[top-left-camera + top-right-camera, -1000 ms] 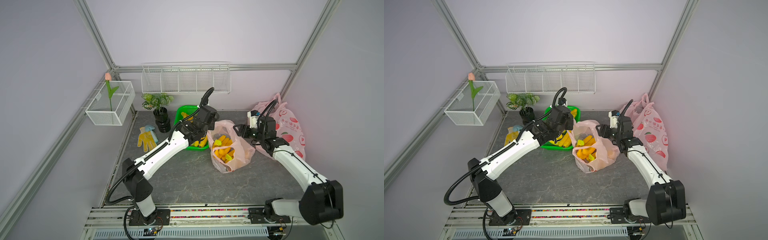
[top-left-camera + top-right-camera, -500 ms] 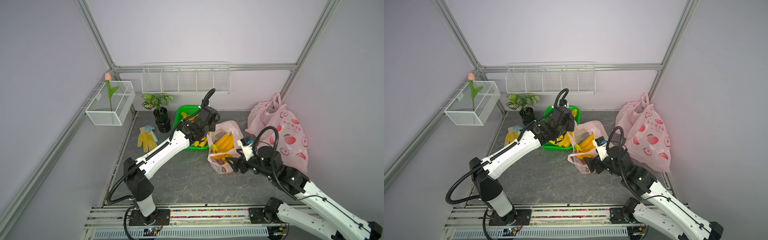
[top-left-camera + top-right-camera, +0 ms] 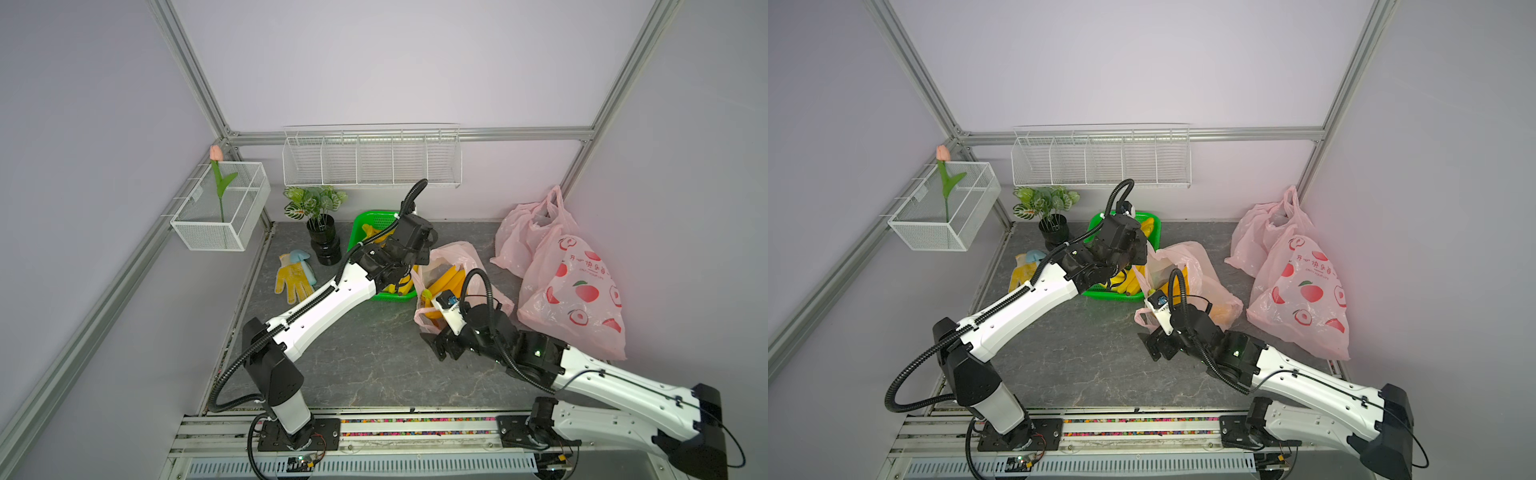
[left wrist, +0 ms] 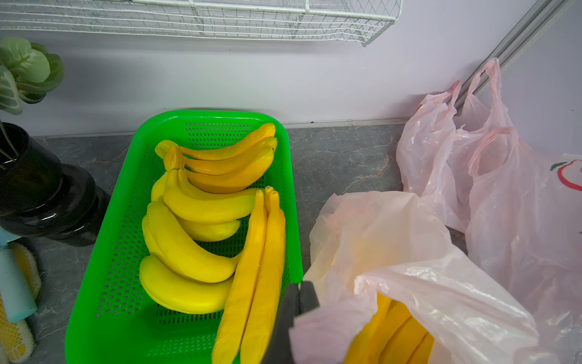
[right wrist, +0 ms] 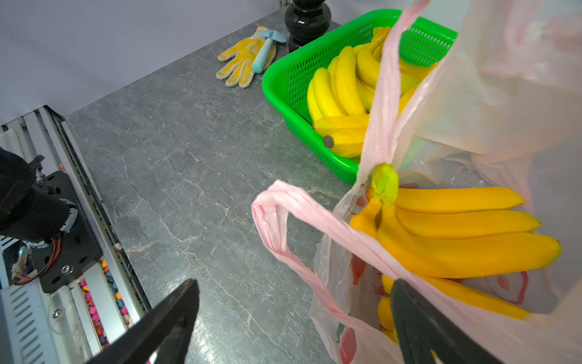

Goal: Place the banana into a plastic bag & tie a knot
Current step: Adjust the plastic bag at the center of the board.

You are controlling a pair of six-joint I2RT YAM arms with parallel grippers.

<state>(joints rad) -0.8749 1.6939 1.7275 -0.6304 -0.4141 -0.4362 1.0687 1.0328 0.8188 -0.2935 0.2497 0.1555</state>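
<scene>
Two handles decide my next move, and I hold only one of them. Closest to the base rail, my right gripper [image 5: 294,283] hangs low over the grey marbled table [image 5: 189,157] with its jaws spread wide and nothing between them. Just ahead of those jaws, the slack handle loop [image 5: 274,220] of the pink translucent plastic bag [image 3: 457,254] sags toward the table at the near side of the bag's mouth. In the right wrist view it sits in line with the gap, a little toward the finger on the bag's side. The right arm is plainly the nearer one to it, so I judge that a short push forward and a close is what this loop calls for.

Behind the loop, the bunch of yellow bananas [image 5: 456,227] already lies inside the bag. Its green stem points to the left and its long axis runs away toward the far side of the mouth. The placing looks done to me, and the knot is what remains.

Farther on, my left gripper [image 4: 299,294] is clenched on the bag's far handle [image 5: 382,94], which rises taut from beside the stem. Just beyond sits the green perforated plastic basket [image 4: 135,176] holding spare bananas [image 4: 195,245], close against the bag. At the back, well apart, two other pink bags [image 3: 569,291] slump in the corner. A yellow work glove [image 5: 239,60] lies beside a black plant pot [image 3: 324,249].
</scene>
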